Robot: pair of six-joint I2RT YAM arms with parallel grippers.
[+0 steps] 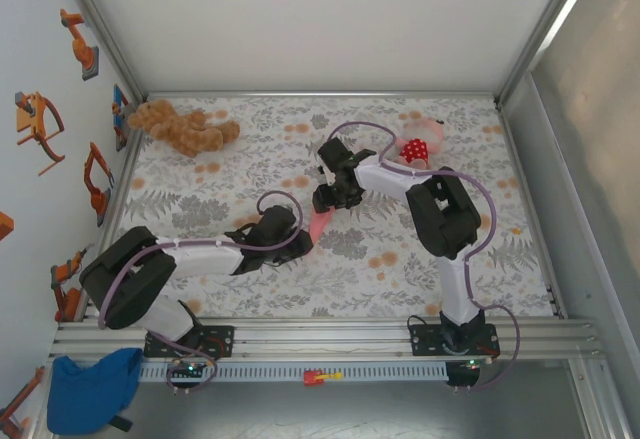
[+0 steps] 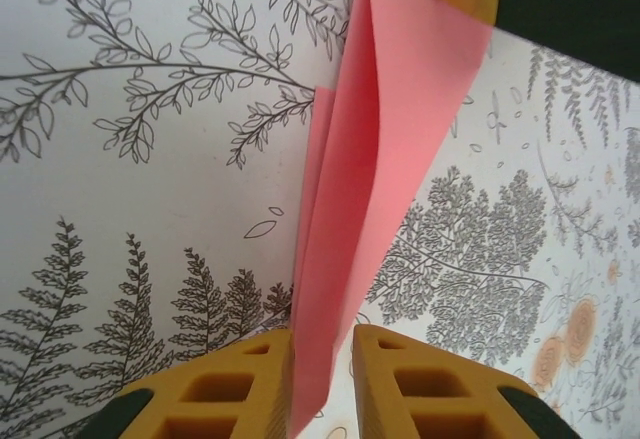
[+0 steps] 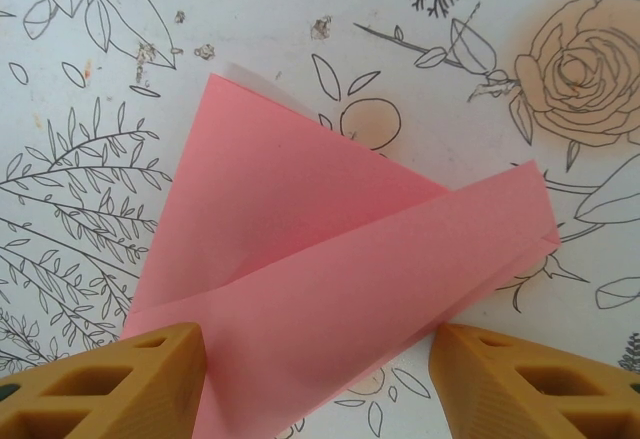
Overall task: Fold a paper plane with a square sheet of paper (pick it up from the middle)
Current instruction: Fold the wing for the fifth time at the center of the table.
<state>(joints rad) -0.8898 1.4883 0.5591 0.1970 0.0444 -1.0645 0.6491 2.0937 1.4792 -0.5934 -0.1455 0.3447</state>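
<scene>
Nearest you, a crumpled blue cloth (image 1: 95, 391) lies by the left end of the ribbed aluminium rail (image 1: 330, 331) that carries both arm bases. A small red-and-yellow piece (image 1: 322, 376) sits on the slotted strip just in front of that rail. Past it, the table (image 1: 400, 269) wears a smooth cloth printed with grey ferns, line-drawn leaves and orange-tinted roses. Your left gripper (image 1: 302, 239) reaches in low from the left, and the sheet of paper (image 1: 318, 225) sits near the middle of the table between it and the right gripper (image 1: 326, 211). The sheet is thin, matte and salmon-pink, folded into a long tapering shape with sharp straight creases and overlapping layers. In the left wrist view its narrow end runs down between the ribbed yellow fingers (image 2: 235, 391). They stand close together, with a sliver of tablecloth showing beside the paper, and you cannot tell whether they pinch it. The far end of the sheet meets a yellow finger of the other gripper at the top of that view. In the right wrist view the fingers (image 3: 120, 379) are spread wide, and the folded sheet lies across the gap with two flaps crossing into a point. Its edges reach both pads, but the frames do not settle whether it is pressed. Farther back, a pink plush toy (image 1: 420, 144) with a red, white-dotted patch lies behind the right arm. A fuzzy brown plush toy (image 1: 185, 127) sits in the far left corner. Orange robot-arm stickers (image 1: 40, 124) dot the left wall.
</scene>
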